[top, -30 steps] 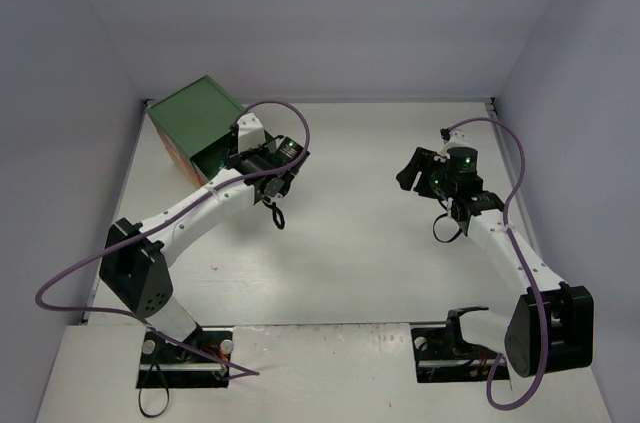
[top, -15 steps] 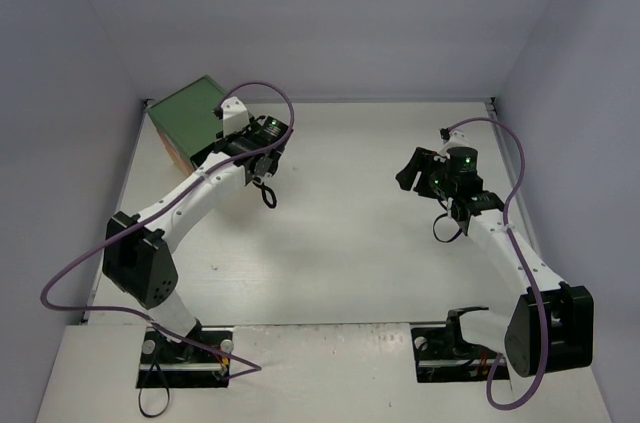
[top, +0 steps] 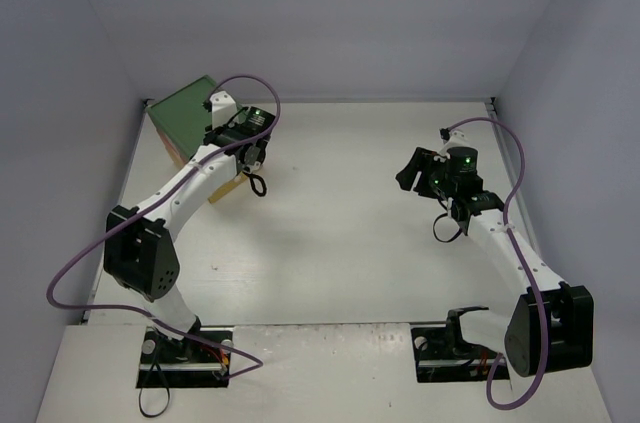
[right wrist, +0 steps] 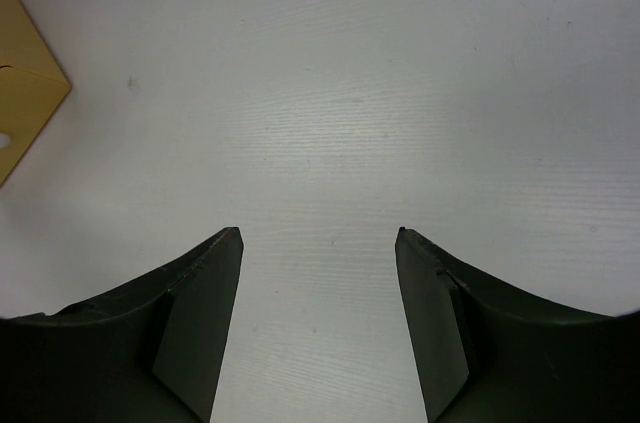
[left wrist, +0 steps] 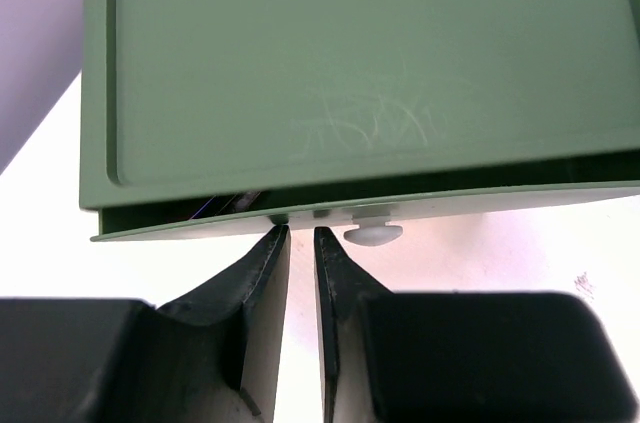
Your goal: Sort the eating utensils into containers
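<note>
1. Green-topped chest (top: 188,111) at the far left corner of the counter (top: 350,233), set at an angle to the walls.
2. In the left wrist view, top green drawer (left wrist: 150,227) out by a narrow slit under the chest's lid, with the white knob (left wrist: 372,234) on its front edge.
3. Inside that slit, thin dark and bluish streaks, too little on show to name.
4. Left gripper (left wrist: 302,233) at the drawer's front edge, just left of the knob, tips touching or all but touching the edge.
5. Left fingers (left wrist: 268,278) nearly closed, only a thin gap between, nothing in it.
6. Right gripper (right wrist: 320,233) well apart from the chest, on the right half of the counter, over bare white surface.
7. Right fingers (right wrist: 205,313) spread wide, holding nothing.
8. Yellow-sided piece (right wrist: 25,93) at the left edge of the right wrist view, too cropped to name.
</note>
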`<state>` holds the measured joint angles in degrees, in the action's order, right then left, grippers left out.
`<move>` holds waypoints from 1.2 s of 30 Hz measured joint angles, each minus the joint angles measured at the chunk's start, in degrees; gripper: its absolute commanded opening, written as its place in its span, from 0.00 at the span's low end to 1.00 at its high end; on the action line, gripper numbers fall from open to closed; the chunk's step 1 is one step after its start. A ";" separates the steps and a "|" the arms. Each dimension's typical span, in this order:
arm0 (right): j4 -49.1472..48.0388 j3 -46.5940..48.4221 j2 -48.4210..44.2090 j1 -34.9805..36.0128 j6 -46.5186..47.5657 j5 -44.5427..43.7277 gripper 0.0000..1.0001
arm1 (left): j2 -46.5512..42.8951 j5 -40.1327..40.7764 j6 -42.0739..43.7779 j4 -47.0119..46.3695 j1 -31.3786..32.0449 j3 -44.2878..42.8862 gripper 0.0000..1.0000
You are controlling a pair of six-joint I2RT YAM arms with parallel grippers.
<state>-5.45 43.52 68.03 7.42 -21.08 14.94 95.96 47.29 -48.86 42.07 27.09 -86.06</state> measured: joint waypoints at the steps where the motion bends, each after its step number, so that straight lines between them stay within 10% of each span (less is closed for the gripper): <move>1: 0.00 -0.01 0.00 0.00 0.00 0.00 0.60 | 0.05 -0.20 0.45 -0.30 -0.37 0.00 0.14; 9: 0.00 -0.03 0.00 -0.22 0.17 0.02 0.61 | 0.66 -2.30 3.46 -1.28 -2.77 -0.85 0.15; 20: 0.93 0.03 -2.67 -0.76 0.83 -0.14 0.66 | -2.54 -6.14 7.39 -2.00 -3.15 -0.85 0.42; 36: 8.57 6.59 -15.53 -1.03 2.23 -7.94 0.84 | -44.23 -13.47 33.41 -3.67 -3.60 9.84 0.69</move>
<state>3.11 50.11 52.50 6.39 -18.85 7.00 51.72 33.82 -15.45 38.41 23.49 -76.22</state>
